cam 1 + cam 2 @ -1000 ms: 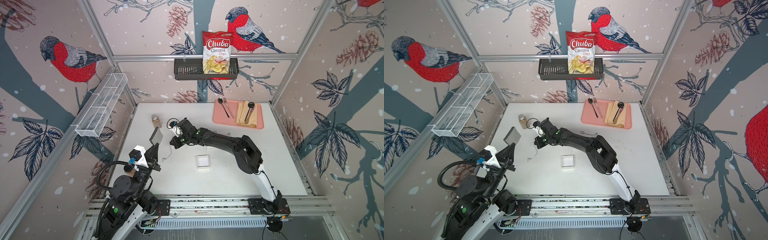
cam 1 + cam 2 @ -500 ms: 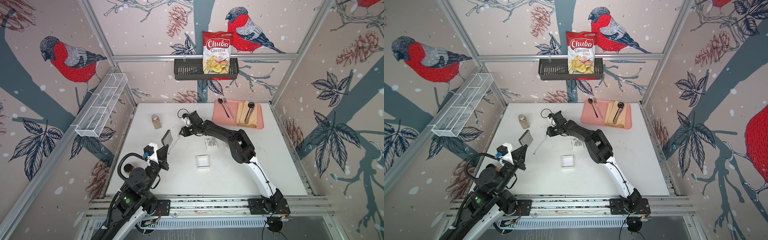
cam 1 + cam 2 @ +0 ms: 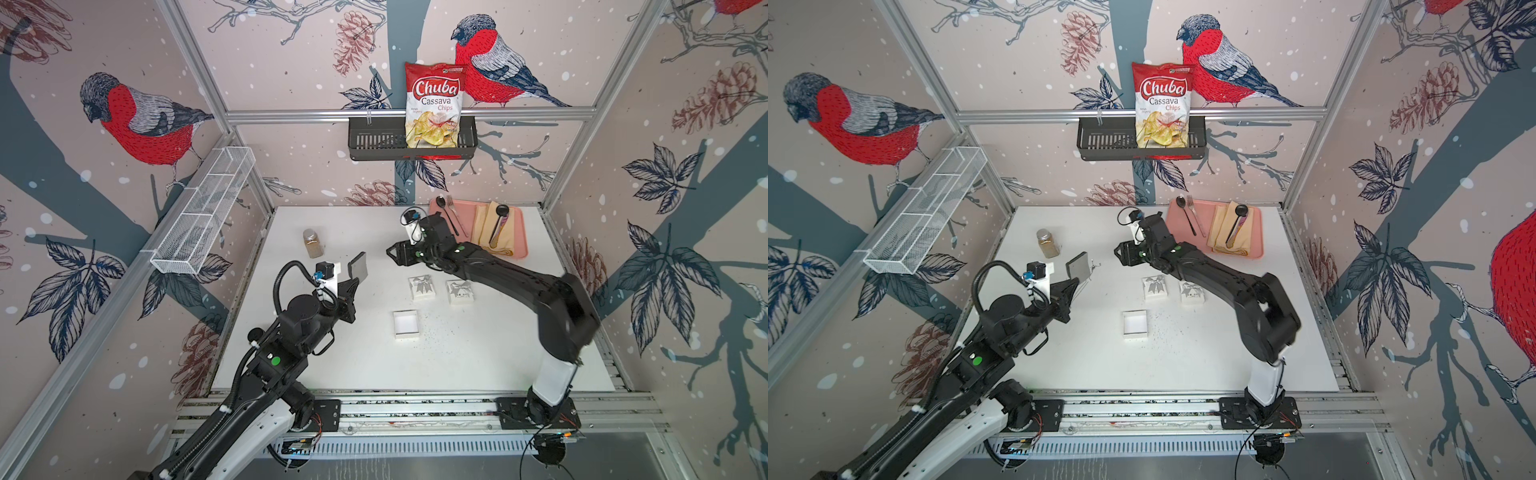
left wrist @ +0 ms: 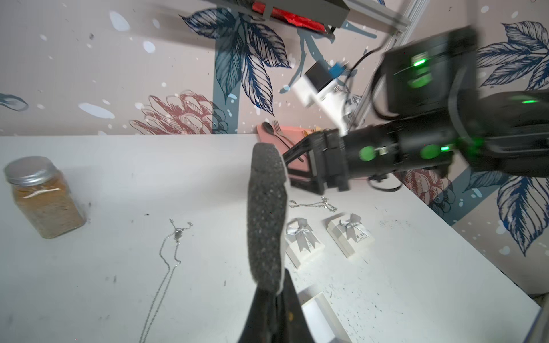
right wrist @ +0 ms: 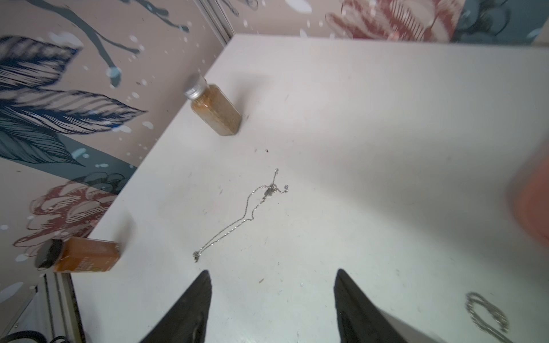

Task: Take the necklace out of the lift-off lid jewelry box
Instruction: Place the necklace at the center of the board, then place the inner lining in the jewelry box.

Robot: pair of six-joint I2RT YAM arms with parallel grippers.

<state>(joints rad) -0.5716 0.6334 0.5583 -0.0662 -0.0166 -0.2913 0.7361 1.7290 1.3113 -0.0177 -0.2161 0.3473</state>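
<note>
On your white table [image 3: 478, 365], beyond the open jewelry box [image 3: 406, 323], your right gripper [image 5: 272, 271] hangs above the surface with its jaws spread wide and nothing between them. To the left of the box your left gripper [image 4: 274, 282] is pinched tight on the lower edge of a grey foam pad [image 4: 266, 213], held upright off the table. The necklace [image 5: 243, 213] is out of the box, stretched along the bare table behind and left of it.
</note>
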